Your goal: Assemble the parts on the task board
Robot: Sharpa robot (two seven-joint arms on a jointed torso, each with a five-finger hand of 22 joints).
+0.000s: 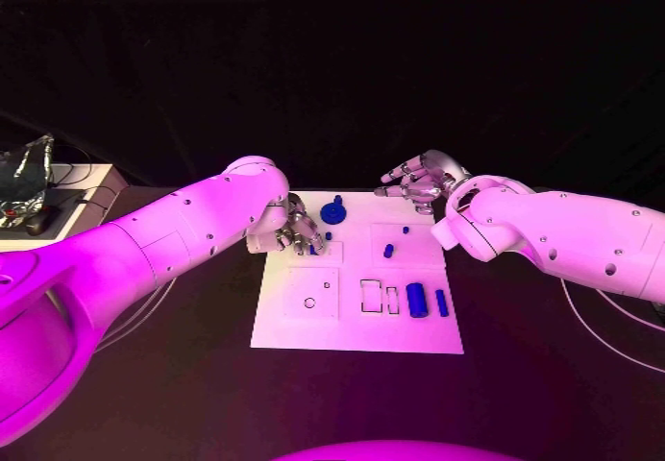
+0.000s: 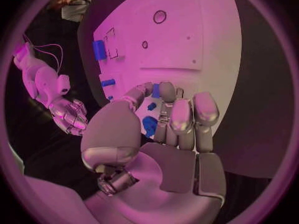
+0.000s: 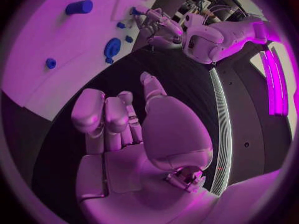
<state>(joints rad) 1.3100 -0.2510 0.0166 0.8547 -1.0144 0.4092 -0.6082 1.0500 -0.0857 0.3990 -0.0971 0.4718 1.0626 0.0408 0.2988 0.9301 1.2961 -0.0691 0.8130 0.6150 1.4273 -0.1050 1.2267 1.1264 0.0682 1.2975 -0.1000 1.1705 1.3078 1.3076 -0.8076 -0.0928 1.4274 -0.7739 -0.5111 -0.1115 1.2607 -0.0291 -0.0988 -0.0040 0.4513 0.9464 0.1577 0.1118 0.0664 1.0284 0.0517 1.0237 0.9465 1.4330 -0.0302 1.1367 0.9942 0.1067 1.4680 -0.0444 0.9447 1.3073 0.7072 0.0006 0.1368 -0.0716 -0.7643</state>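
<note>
Your left hand (image 1: 294, 233) hovers over the task board (image 1: 354, 331), fingers (image 2: 181, 115) curled near a small blue part (image 1: 329, 235), grip uncertain. Your right hand (image 1: 423, 182) hangs empty, fingers apart, past the board's far edge. Closing carelessly could knock the round blue part (image 1: 332, 210) off.

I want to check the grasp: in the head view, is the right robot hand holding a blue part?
No, the right robot hand hangs empty beyond the board's far edge, apart from the blue gear-like part.

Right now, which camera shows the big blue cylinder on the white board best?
The head view: the cylinder lies unobstructed near the board's front right. The right wrist view doesn't show it; the left wrist view shows it small and side-on.
</note>
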